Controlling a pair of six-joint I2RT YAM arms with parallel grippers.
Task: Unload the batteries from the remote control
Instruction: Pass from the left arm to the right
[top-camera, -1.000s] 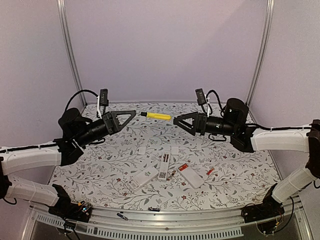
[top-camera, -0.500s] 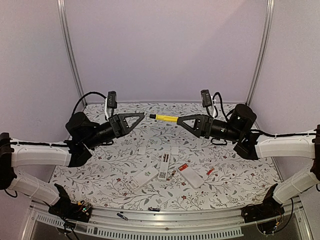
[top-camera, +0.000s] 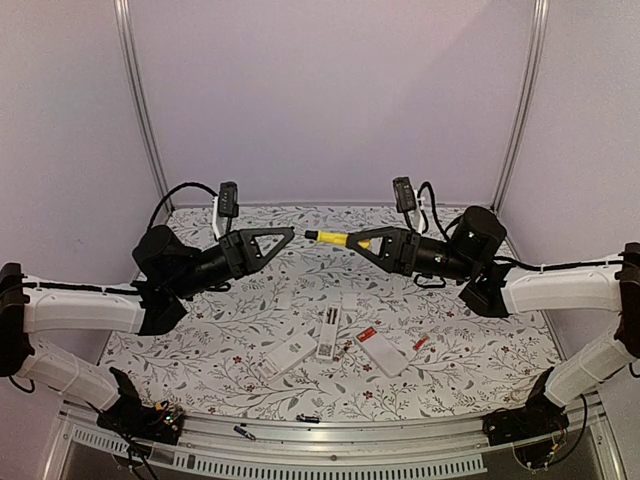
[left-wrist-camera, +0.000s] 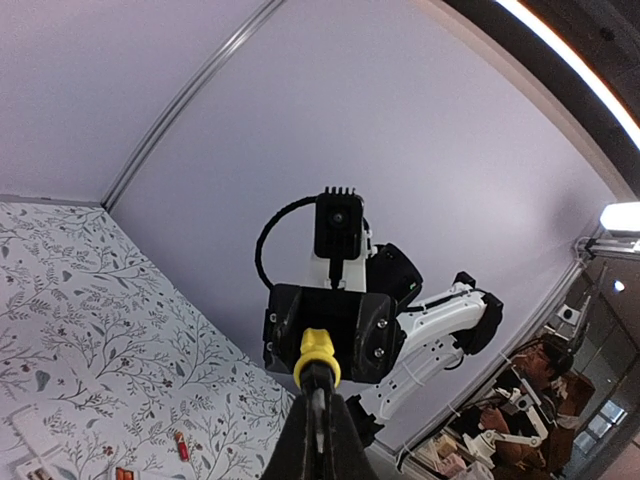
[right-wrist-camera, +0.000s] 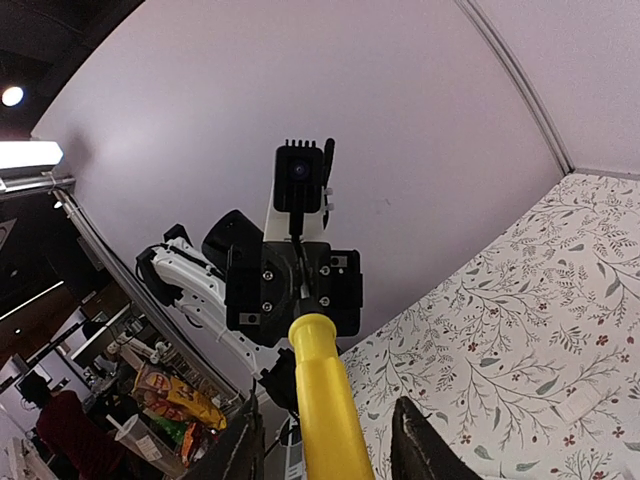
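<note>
Top external view: two robot arms meet in the air above a flower-patterned counter (top-camera: 200, 330). The left one holds a yellow-handled tool (top-camera: 335, 238) level between them, well above the surface.

The left claw (top-camera: 288, 235) is closed tight on the tool's dark tip. The right claw (top-camera: 354, 241) sits around the yellow handle from the other end.

Below the arms, three white remotes lie near the front of the counter. The left remote (top-camera: 283, 355) lies at a slant, the middle remote (top-camera: 328, 335) lies nearly lengthwise, and the right remote (top-camera: 387, 354) slants the other way. A red-orange battery (top-camera: 366, 334) lies at the far end of the right remote. It is too small to tell whether it sits in the compartment or beside it. A second battery (top-camera: 420, 343), also red-orange, lies loose on the counter just to the right of that remote.

Left wrist view: the left claw's fingers (left-wrist-camera: 300, 450) are pressed together on the tool's dark shaft (left-wrist-camera: 318, 385), and the yellow handle (left-wrist-camera: 318, 350) points at the other arm.

Right wrist view: the yellow handle (right-wrist-camera: 325, 400) runs up between the right claw's two fingers (right-wrist-camera: 420, 445). The fingers stand apart, with a gap showing on each side of the handle.
</note>
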